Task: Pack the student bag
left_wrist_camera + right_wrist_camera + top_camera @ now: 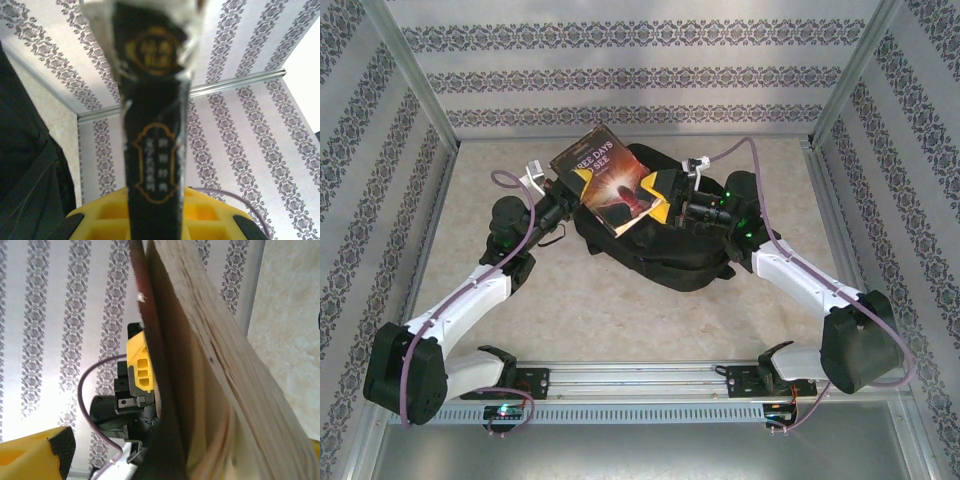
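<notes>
A dark book (610,180) with a reddish cover is held tilted in the air above the student bag (670,255), a black backpack lying mid-table. My left gripper (582,180) is shut on the book's left edge. In the left wrist view the black spine (155,150) stands clamped between the yellow fingers (107,222), with the bag's fabric (25,175) at the left. My right gripper (657,198) is at the book's right corner, open. Its yellow fingertip (30,455) is close beside the book's page edges (225,365).
Patterned walls enclose the table on three sides. The beige tabletop (570,290) lies bare to the left of and in front of the bag. The arms' mounting rail (640,380) runs along the near edge.
</notes>
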### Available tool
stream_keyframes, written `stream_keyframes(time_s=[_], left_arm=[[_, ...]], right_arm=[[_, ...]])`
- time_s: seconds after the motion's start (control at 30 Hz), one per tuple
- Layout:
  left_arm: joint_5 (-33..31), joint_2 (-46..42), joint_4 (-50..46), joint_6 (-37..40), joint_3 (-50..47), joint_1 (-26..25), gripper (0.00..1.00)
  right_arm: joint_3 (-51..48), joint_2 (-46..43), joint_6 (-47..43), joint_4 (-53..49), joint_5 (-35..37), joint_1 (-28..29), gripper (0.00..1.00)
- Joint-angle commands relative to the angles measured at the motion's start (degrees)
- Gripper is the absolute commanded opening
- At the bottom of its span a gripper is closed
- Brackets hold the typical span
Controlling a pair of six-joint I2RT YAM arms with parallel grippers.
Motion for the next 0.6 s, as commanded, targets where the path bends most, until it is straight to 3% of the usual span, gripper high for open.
stream_keyframes(time_s=[0.0, 0.37, 0.57], left_arm=[[-3.19, -0.17, 8.74, -2.3, 2.53, 0.57, 0.0], [-5.12, 1.43, 10.1, -4.75, 2.69, 0.51, 0.0], [-5.72, 1.48, 8.38, -4.3, 2.45, 0.23, 0.0]], right_arm=[[-2.58, -0.18, 5.09, 7.74, 5.14, 0.49, 0.89], [-2.25, 2.66, 5.76, 13.75, 17.69, 6.39, 0.86], [-1.35, 5.08, 4.1, 17.88, 24.6, 9.04, 0.64]])
